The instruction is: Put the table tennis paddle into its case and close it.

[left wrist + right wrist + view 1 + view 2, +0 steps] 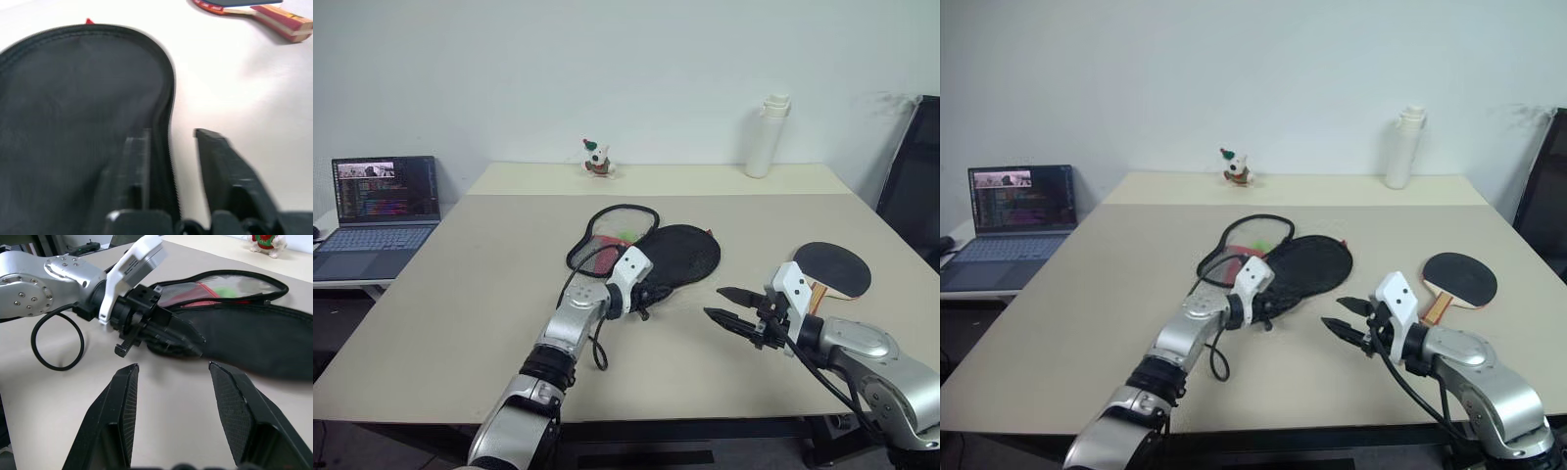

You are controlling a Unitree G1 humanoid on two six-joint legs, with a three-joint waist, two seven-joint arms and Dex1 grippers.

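The case lies unzipped in the middle of the table, its black half spread beside the half with red lining and a clear pocket. My left gripper is at the case's near end, open. One finger rests over the black fabric, the other over the table, and the zip edge runs between them. The table tennis paddle lies flat at the right, black face up, wooden handle towards me. My right gripper hovers open between case and paddle, nothing between its fingers, pointing at the left gripper.
A laptop stands open on a side desk at the left. At the table's far edge stand a small toy figure and a white bottle. A black chair is at the right. A black cable loop hangs by my left arm.
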